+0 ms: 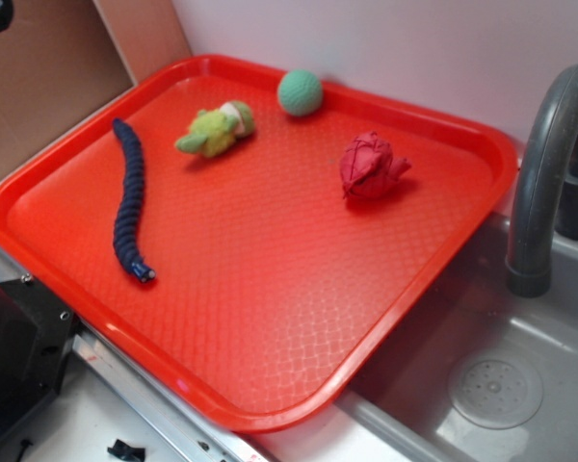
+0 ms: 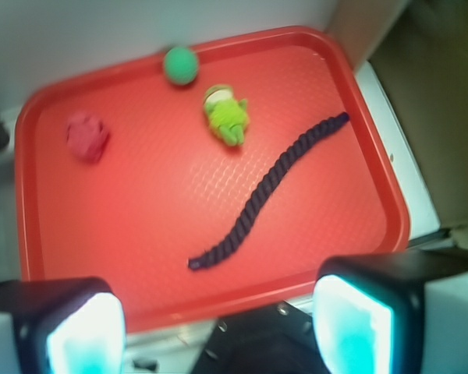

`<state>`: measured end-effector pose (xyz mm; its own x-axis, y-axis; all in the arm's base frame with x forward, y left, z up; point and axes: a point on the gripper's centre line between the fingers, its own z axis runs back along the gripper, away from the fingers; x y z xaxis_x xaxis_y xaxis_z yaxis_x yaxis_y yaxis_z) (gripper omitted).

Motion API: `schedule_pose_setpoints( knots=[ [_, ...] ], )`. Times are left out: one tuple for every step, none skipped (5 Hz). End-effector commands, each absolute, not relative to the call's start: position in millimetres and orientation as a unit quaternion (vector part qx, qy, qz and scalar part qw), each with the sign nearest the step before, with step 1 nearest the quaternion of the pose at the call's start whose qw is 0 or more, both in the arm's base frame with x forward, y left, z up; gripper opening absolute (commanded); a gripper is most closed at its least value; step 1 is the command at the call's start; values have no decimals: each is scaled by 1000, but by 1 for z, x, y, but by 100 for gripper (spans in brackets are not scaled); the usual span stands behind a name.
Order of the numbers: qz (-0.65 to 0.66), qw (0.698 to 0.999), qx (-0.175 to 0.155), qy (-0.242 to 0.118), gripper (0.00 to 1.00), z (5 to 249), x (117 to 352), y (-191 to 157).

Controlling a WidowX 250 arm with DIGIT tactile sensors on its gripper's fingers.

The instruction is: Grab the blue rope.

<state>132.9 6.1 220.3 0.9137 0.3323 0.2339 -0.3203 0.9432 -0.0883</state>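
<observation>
Gripper (image 2: 218, 327) hung wide open, holding nothing, above the red tray's (image 1: 270, 409) near edge. Blue rope (image 1: 128, 197) lay curved on the tray's left part, beside green plush toy (image 1: 215, 130).

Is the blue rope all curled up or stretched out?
Stretched out. The rope lies long across the tray in a gentle wavy line, with no loops or coils, and nothing is touching it.

Black hand (image 2: 218, 323), glowing cyan-white finger pads (image 2: 84, 335), blk base w/ screws
</observation>
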Motion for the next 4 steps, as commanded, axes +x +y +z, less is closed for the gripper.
schedule_pose_setpoints(
  knots=[
    [303, 938, -10, -166, 100, 152, 155, 45],
    [306, 941, -4, -147, 100, 119, 163, 44],
    [304, 947, 2, -107, 100, 85, 169, 52],
    [280, 956, -10, -90, 100, 60, 175, 51]
  ],
)
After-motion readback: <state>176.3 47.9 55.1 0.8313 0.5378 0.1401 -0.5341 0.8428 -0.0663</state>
